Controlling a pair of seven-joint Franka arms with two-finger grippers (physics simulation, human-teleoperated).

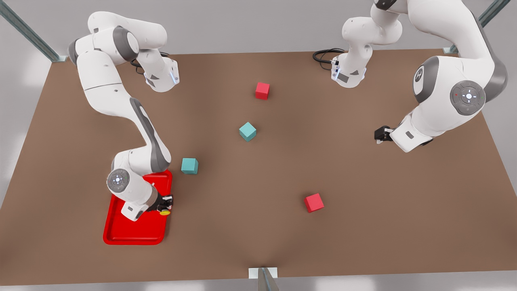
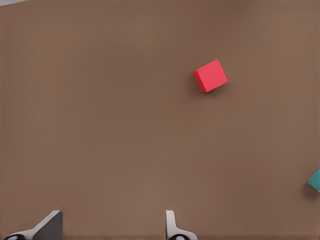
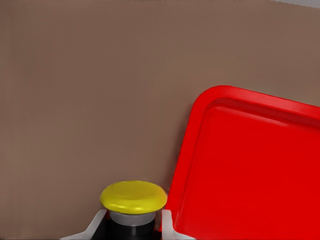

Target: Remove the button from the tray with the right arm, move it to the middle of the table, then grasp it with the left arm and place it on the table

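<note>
**Button's in the gripper, right at the tray's edge**

So the button [image 3: 133,205], a tiny dark body with a round yellow cap, sits upright between the right gripper [image 3: 131,225] fingers, pinched on both sides. In the front view it's at the red tray [image 1: 121,230] rim nearest the table's middle. The tray lies flat on the brown table [image 1: 250,226], near the front view's lower left.
</note>
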